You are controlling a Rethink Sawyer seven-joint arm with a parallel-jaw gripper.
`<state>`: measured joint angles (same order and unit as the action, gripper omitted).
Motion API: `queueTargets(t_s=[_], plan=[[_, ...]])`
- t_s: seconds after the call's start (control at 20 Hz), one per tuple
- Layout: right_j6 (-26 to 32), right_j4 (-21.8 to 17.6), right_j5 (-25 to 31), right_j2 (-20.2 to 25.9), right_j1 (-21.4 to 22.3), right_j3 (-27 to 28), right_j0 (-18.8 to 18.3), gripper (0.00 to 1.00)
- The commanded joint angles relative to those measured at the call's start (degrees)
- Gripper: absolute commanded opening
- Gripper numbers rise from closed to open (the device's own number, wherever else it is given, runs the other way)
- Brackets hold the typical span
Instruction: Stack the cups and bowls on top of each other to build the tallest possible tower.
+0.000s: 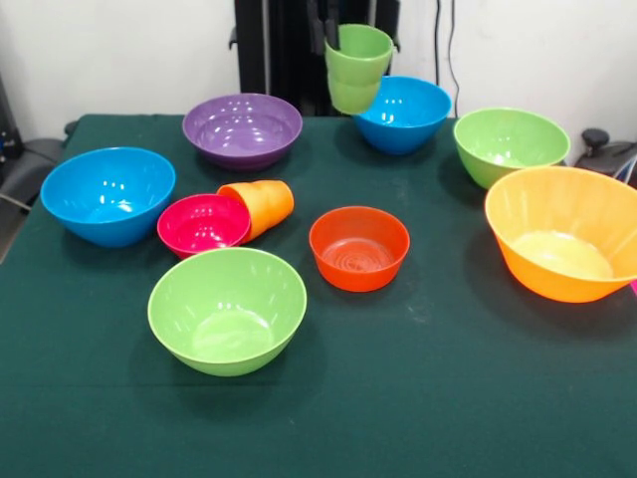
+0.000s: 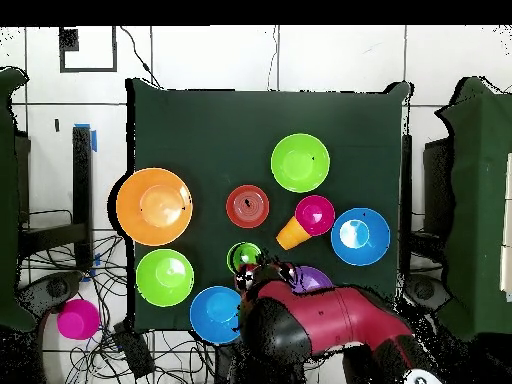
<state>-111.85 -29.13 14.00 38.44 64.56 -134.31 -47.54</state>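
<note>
A light green cup (image 1: 356, 65) hangs tilted in the air above the table's far edge, with my gripper (image 1: 336, 38) shut on its rim. From overhead the cup (image 2: 243, 257) shows just beyond the arm's end (image 2: 262, 272). An orange cup (image 1: 261, 206) lies on its side against the small magenta bowl (image 1: 203, 224). The small orange-red bowl (image 1: 359, 247) stands mid-table, upright. Around them stand a purple bowl (image 1: 242, 127), two blue bowls (image 1: 107, 194) (image 1: 403, 113), two light green bowls (image 1: 227, 309) (image 1: 511, 144) and the large orange bowl (image 1: 565, 244).
Every bowl stands apart, mouth up, on the dark green cloth (image 1: 418, 398). Overhead, the arm covers part of the purple bowl (image 2: 312, 280). A magenta round thing (image 2: 77, 319) lies off the table among cables. The large orange bowl reaches the table's side edge.
</note>
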Motion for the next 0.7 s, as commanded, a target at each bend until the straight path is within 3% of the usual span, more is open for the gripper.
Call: queueTargets(t_s=[0.05, 0.2, 0.7], plan=[[-1.51, -12.74, 0.5, -8.32, -15.8, 5.65, 7.56, 0.0], [-4.02, -16.06, -4.33, -12.99, -19.46, 7.61, 10.18, 0.0], [-6.53, -21.37, -11.07, -23.87, -26.12, 13.29, 16.13, 0.0]])
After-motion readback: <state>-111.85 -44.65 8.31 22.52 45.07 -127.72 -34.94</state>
